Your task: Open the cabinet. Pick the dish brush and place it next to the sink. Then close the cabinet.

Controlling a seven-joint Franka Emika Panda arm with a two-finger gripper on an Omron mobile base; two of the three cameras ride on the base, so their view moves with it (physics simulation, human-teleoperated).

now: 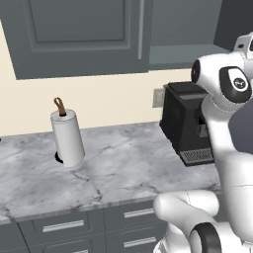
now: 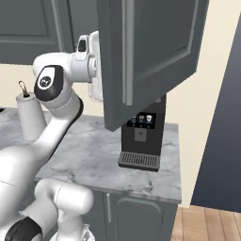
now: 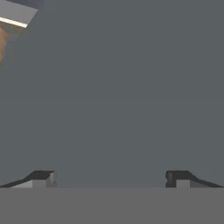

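Working on the first step, we judge: opening the cabinet (image 2: 150,56). From the right base camera its right door stands swung out toward us, one long silver handle (image 2: 127,52) on its face, and our wrist sits just behind the door's left edge. Our gripper (image 3: 109,177) has its two fingertips (image 3: 41,178) spread wide with nothing between them, facing a flat dark grey panel at close range (probably the door or the inside of the cabinet; we cannot tell which).

Nearest us, low drawers (image 1: 64,226) run under the counter edge; we count four fronts with horizontal handles in the left base view. On the marble counter (image 1: 123,168) stands one white paper-towel roll (image 1: 67,137) to the left, upright, and one black coffee machine (image 2: 141,136) to the right against the wall, well apart from the roll. One wall outlet (image 1: 158,98) shows just left of the machine. Farther up, one shut cabinet door (image 1: 79,29) hangs over the roll, and right of it the grey shelf (image 1: 183,54) lies exposed.

Dish brush: we cannot find it; the visible part of the shelf looks bare, so it is likely deeper in or hidden by the door.

Next move, as we judge it: bring the hand round the door, look along the shelf, locate the brush before reaching.
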